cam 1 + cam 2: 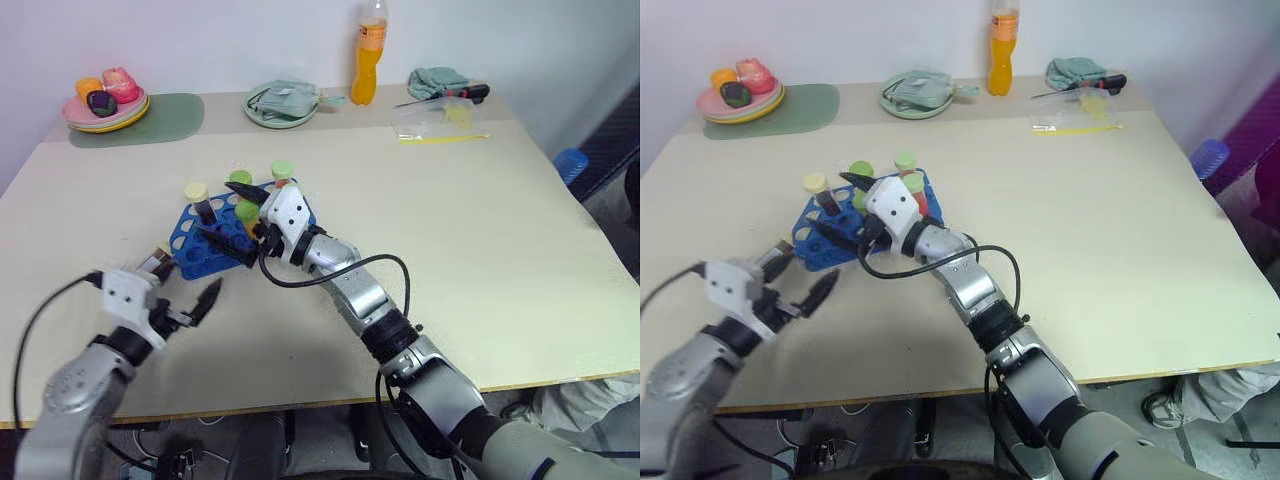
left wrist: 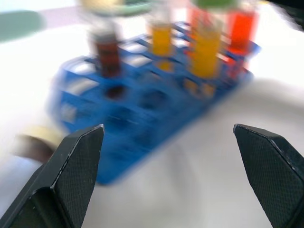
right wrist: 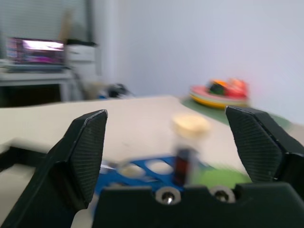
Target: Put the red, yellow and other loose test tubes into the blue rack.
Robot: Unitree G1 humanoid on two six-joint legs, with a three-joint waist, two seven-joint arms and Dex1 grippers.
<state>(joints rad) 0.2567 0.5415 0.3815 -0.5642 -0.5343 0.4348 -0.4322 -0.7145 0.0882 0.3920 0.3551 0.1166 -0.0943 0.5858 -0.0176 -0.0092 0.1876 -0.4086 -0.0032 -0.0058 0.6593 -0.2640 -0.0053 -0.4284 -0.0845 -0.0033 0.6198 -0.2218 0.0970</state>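
The blue rack (image 1: 200, 250) stands on the table left of centre. Several test tubes stand upright in it: a brown one with a cream cap (image 1: 198, 198), a yellow one with a green cap (image 2: 205, 52) and a red one (image 2: 242, 31). My right gripper (image 1: 217, 208) hovers open just over the rack, holding nothing; the brown tube (image 3: 189, 147) stands beyond its fingers. My left gripper (image 1: 188, 275) is open and empty, low over the table at the rack's near side. A blurred cream-and-brown thing (image 2: 33, 142) lies by the rack's near end.
Along the far edge stand a tall orange bottle (image 1: 369, 62), a green bowl (image 1: 282, 103), a plate of toy fruit (image 1: 105, 100) on a green mat (image 1: 170, 115), a cloth (image 1: 438, 80) and a plastic bag (image 1: 440, 122). Bare tabletop stretches right of the rack.
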